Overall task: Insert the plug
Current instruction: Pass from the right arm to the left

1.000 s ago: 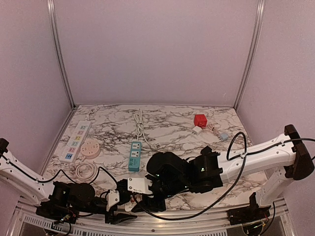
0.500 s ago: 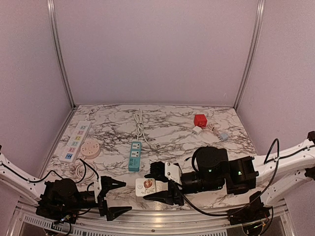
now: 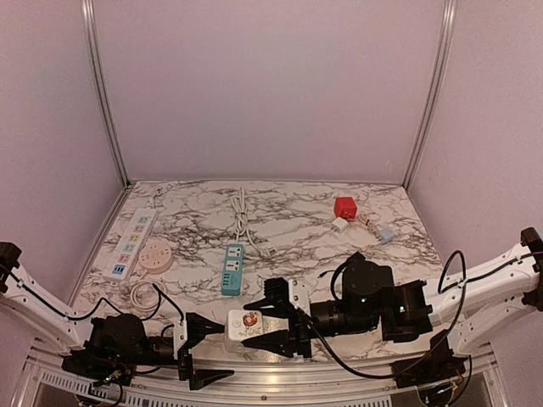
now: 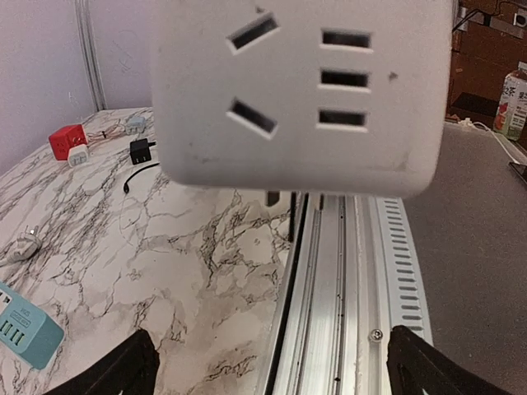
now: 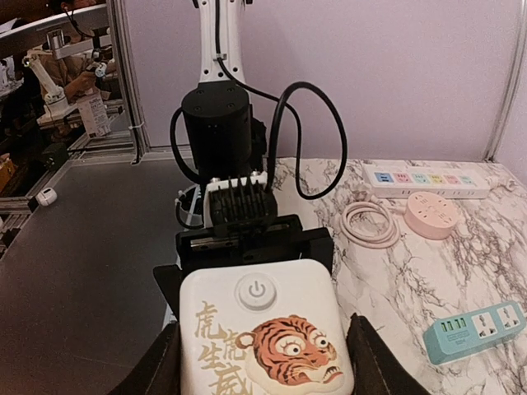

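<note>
**White adapter in the right pincer, left pincer released**

We find the white adapter point(image 3: 248, 323) held off the bench point(image 3: 288, 229) at its near edge, between the two arms. The right pincer point(image 3: 270, 325) is clamped on it, one finger on each side. In the right wrist view its top shows a round power button and a tiger print. The left wrist view shows the socket face close up, turned toward the left arm.

The left pincer point(image 3: 204, 348) has its fingers spread wide and points at the adapter. In its own wrist view the two fingertips point(image 4: 123, 370) sit at the bottom corners, clear of the block. From above, the upper finger ends just beside the adapter's left edge. We cannot tell whether it touches.

Changes noted:
- A second ago both pincers were bunched together on the adapter, with the right arm folded over it.
- Half a second ago the left fingers had already parted. Now they stand wider.
- The right arm has drawn back to its own side and still carries the adapter. The block sits slightly further left than half a second ago.

Unmoved farther back on the bench are the blue power strip point(image 3: 232, 269), the pink round socket point(image 3: 155, 254), the long white strip point(image 3: 132, 242), the coiled white cable point(image 3: 148, 294) and the red cube point(image 3: 344, 207).
</note>
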Available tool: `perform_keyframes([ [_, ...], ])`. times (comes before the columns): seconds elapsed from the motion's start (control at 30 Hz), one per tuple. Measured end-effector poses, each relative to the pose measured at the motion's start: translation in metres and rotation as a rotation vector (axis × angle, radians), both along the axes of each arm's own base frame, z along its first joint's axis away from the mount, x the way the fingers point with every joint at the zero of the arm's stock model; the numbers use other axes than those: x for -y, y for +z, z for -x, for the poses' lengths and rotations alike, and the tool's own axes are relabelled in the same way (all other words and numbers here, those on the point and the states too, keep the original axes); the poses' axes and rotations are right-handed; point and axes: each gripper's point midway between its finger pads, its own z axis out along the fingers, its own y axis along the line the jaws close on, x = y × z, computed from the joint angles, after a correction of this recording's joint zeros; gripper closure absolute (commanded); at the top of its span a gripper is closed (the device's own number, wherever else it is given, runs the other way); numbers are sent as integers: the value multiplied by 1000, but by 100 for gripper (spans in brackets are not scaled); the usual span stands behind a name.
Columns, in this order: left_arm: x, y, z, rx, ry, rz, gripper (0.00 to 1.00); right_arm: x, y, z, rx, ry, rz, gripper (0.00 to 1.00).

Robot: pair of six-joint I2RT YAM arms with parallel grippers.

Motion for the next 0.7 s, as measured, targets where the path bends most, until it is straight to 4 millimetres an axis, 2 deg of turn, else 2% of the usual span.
perform_keyframes([
  [0.13, 4, 1, 8, 19, -47, 11, 1, -5, -11, 5, -22, 30, 22, 99],
  [0.23, 6, 12, 10, 37, -62, 52, 1, -6, -15, 10, -39, 57, 28, 99],
  [0.33, 4, 19, 12, 53, -75, 89, 1, -7, -12, 14, -48, 85, 16, 99],
  [0.7, 3, 27, 17, 72, -102, 124, 1, -7, 1, 23, -58, 144, -45, 99],
])
